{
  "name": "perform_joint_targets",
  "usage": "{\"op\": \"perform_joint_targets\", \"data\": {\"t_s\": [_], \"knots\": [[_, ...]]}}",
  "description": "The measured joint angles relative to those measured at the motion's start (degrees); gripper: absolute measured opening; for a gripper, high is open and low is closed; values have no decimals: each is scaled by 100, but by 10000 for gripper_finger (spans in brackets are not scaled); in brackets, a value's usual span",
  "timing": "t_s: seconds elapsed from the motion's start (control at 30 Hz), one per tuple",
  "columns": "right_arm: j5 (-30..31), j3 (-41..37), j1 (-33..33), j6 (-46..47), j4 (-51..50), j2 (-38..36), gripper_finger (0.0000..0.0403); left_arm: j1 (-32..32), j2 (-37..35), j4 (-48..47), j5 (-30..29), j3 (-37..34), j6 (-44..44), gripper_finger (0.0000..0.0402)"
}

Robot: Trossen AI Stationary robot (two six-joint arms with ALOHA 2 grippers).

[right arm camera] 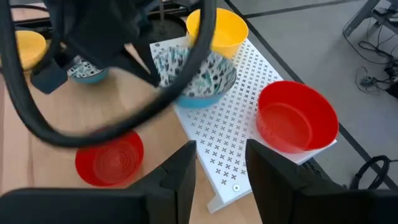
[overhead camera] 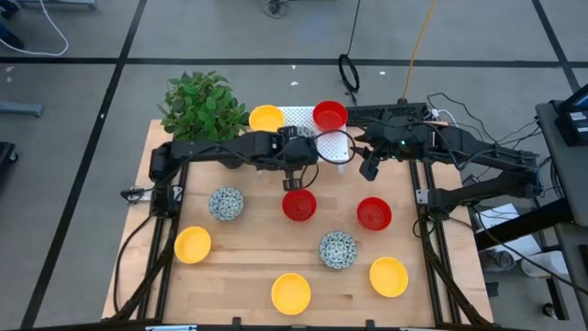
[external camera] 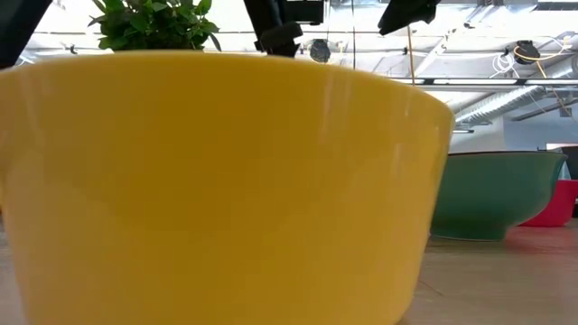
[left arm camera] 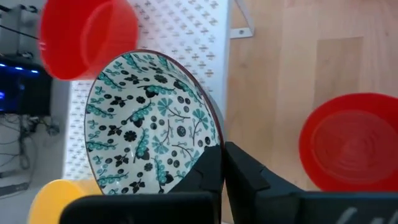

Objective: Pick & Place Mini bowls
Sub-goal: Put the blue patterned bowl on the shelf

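**Left wrist view: speckled bowl pinched at the rack**

Left wrist view shows the left gripper [left arm camera: 221,163] with jaws clenched on the rim of a blue-and-white speckled mini bowl [left arm camera: 149,124], held tilted over the white perforated rack [left arm camera: 186,28]. A glossy red mini bowl [overhead camera: 330,115] and a plain yellow mini bowl [overhead camera: 266,118] sit on that rack. The right gripper [right arm camera: 221,155] hovers nearby, jaws parted and empty. Other small bowls lie scattered on the wooden counter [overhead camera: 248,248], beside a leafy green plant [overhead camera: 200,103].
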Motion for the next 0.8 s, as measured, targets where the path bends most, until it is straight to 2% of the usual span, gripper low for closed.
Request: {"op": "perform_joint_targets", "data": {"t_s": [0.17, 0.47, 0.63, 0.8], "knots": [[0, 2, -2, -8, 67, 0, 125, 7, 104, 31, -71, -1, 174, 20], [0, 2, -2, -8, 38, 0, 125, 9, 161, 328, -140, -2, 80, 10], [-2, 2, -2, 6, 38, 0, 125, 5, 159, 712, -206, -2, -219, 62], [-13, 2, -2, 9, 35, 0, 125, 1, 159, 709, -218, -2, -265, 119]]}}
